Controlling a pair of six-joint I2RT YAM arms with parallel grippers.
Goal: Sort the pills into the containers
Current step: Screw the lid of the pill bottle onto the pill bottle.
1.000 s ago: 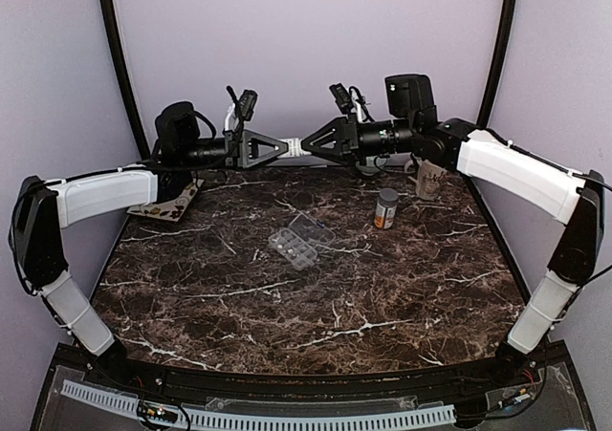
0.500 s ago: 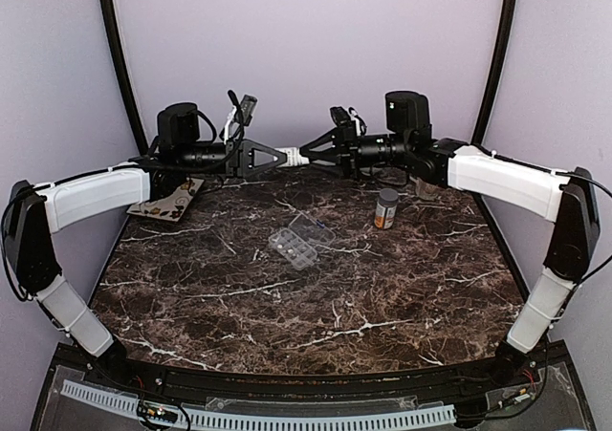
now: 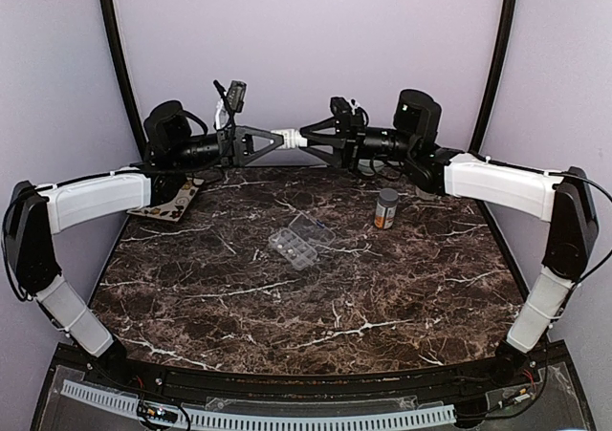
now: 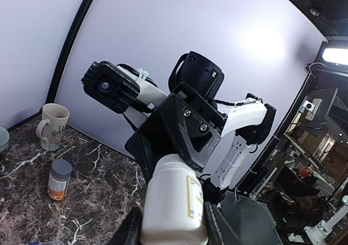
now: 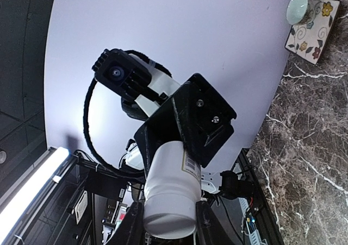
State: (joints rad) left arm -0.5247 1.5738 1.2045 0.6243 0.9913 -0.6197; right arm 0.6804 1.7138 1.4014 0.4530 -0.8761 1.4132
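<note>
Top external | clear organiser (image 3: 293,248) lid open | both jaws clamped on white bottle (image 3: 290,139)

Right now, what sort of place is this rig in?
Probably a lab robot test cell: left arm and right arm mounted at a marble-patterned table, plain lilac backdrop walls around it, staged props like the clear organiser box and amber bottle.

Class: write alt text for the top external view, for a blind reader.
The left gripper and right gripper together hold a small white plastic bottle in the air above a dark marble table. On it sit a flat clear plastic organiser box and an amber bottle with a grey cap.
</note>
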